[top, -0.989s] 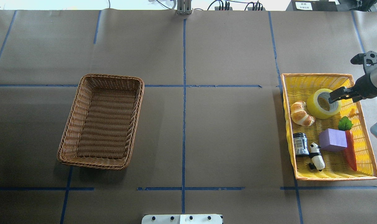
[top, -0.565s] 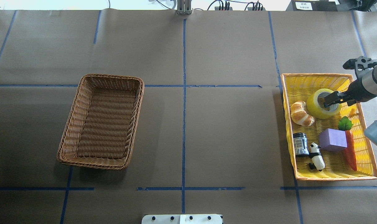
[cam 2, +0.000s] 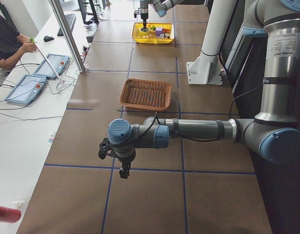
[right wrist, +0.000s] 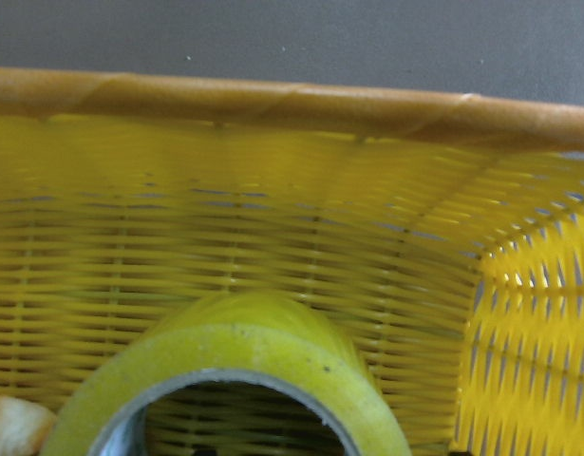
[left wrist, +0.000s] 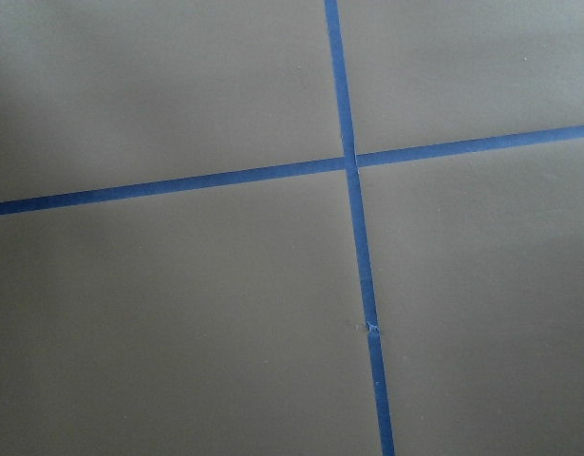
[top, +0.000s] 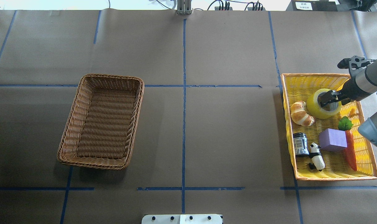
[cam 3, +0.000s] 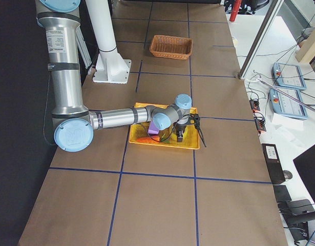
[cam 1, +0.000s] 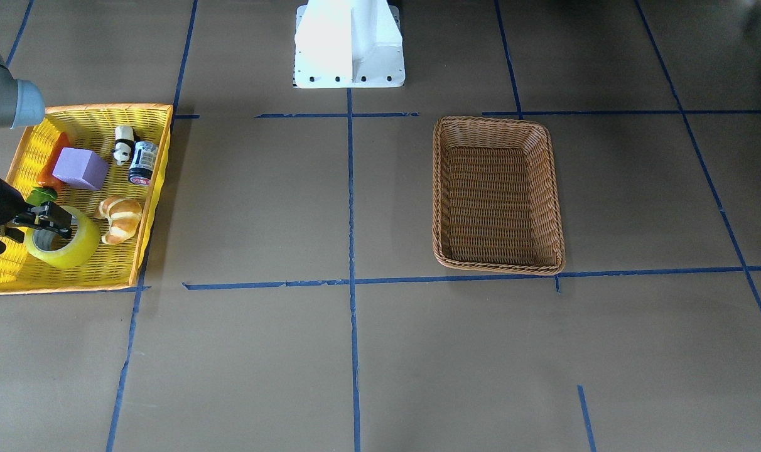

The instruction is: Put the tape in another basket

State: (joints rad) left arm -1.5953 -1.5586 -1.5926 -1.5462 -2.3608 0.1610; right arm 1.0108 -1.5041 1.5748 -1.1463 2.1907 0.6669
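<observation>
Tape (top: 314, 108) sits where it was a second ago: on the floor of the yellow basket (top: 316, 74), in its far half, just right of the croissant (top: 301, 113). It has neither lifted nor slid.

What has changed is the right gripper (top: 325, 100). A second ago its tips were over the roll's right-hand wall, with the wrist out past the yellow basket's right rim. Since then it has mainly come down, and the tips now hang over the grey core. The front-facing view shows two dark fingers (cam 1: 55, 215) with a modest gap between them, so the jaws read as parted and holding nothing. The right wrist view agrees with the approach: the roll's upper edge and core opening fill the bottom of that view, with yellow weave behind.

This looks like the end of the reach, with the grasp not yet made. The pictures do not show whether one finger is already down inside the core.

The brown wicker basket (top: 112, 76) lies empty and unmoved, well apart on the left of the table, so the whole carry is still ahead.

The left gripper (cam 2: 121, 166) hangs above bare paper far from both baskets, and I cannot tell how its jaws stand.
</observation>
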